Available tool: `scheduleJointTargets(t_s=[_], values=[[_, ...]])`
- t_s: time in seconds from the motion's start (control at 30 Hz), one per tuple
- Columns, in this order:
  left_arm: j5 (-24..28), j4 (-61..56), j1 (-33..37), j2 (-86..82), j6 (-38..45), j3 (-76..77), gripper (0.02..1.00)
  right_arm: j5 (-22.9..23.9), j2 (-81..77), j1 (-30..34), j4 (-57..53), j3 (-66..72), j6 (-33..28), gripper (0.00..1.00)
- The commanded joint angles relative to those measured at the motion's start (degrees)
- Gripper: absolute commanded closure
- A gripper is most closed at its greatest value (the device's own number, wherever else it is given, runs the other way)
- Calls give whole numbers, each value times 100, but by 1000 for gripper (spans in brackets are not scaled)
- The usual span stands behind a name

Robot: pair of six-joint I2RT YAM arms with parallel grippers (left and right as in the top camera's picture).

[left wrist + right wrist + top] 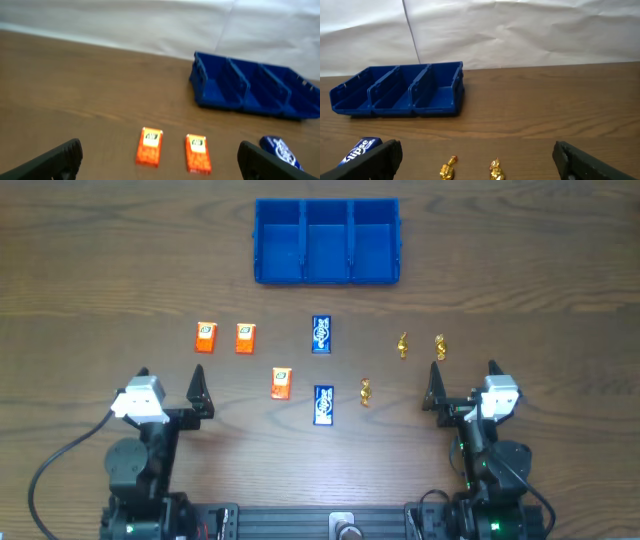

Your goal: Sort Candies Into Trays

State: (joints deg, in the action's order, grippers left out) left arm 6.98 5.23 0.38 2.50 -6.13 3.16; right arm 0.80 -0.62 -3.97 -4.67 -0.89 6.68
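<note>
The left hand [172, 383] stands wide open and holds nothing, close to its own base. The right hand [463, 380] mirrors it on the other side, equally wide and empty. Neither touches a candy.

Just ahead of the left hand, the outer orange packet [206, 337] and the inner orange packet [245, 338] lie side by side. The near orange packet [282, 382] lies closer to the middle. At the centre, the far blue packet [321, 334] and the near blue packet [324, 404] lie one behind the other, apart. Ahead of the right hand sit 2 gold sweets [403, 345], with their twin [440, 345] beside. A lone gold sweet [366, 391] lies just beside the near blue packet. Farther out, well apart from every candy, the blue tray [326, 276] rests on the table [100, 270].

By this layout, sorting has not begun. All 8 candies lie on the table, and the tray's 3 compartments look empty. Every pick and drop is left to do, likely 1 kind per compartment.

The orange and blue packets are flat, rectangular and printed. The gold sweets are small, shiny and twisted at the ends.
</note>
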Motion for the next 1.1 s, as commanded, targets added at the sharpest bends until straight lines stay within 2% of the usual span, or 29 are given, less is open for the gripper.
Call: scheduleJointTargets(t_s=[0.03, 0.1, 0.27, 0.5, 0.8, 1.1], values=[[7, 597, 48, 1974, 284, 1827, 23, -52, 46, 31, -2, 44, -96, 3], [9, 1228, 46, 3556, 439, 3163, 20, -52, 46, 31, -2, 44, -94, 3], [85, 2385, 46, 6231, 684, 5139, 27, -52, 46, 31, -2, 44, -94, 3], [538, 2983, 44, 8878, 1113, 6260, 29, -52, 46, 31, -2, 44, -96, 3], [601, 2848, -66, 10100, 1176, 6264, 25, -52, 46, 31, -2, 44, -94, 3], [179, 2839, -81, 10487, 1172, 6264, 34, -52, 46, 31, -2, 44, -96, 3]])
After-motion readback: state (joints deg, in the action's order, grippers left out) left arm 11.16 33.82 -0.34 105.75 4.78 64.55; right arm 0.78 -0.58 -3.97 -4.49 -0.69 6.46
